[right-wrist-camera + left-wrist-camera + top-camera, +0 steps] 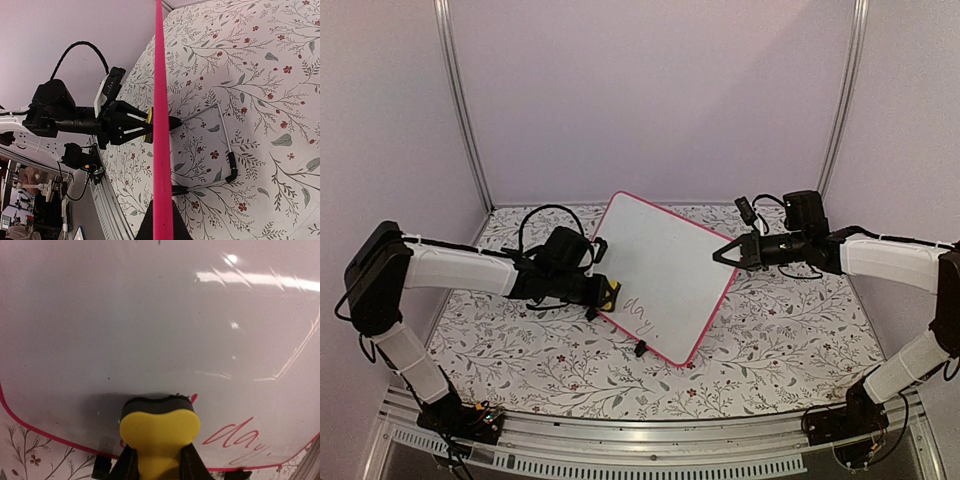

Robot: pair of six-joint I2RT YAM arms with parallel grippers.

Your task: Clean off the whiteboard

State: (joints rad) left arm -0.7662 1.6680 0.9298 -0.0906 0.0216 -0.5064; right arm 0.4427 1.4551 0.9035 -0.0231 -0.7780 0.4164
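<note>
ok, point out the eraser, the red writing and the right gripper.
eraser [159, 429]: left wrist view, yellow top.
writing [239, 439]: left wrist view, red "day" letters.
right gripper [717, 257]: top view, tips clamped on the whiteboard [665, 250] edge.

Left arm [455, 268] and right arm [885, 258] reach inward from opposite sides, forearms near level; left gripper [603, 293] clamps a yellow eraser [159, 427], right gripper [722, 254] pinches the whiteboard [665, 260] edge.
</note>
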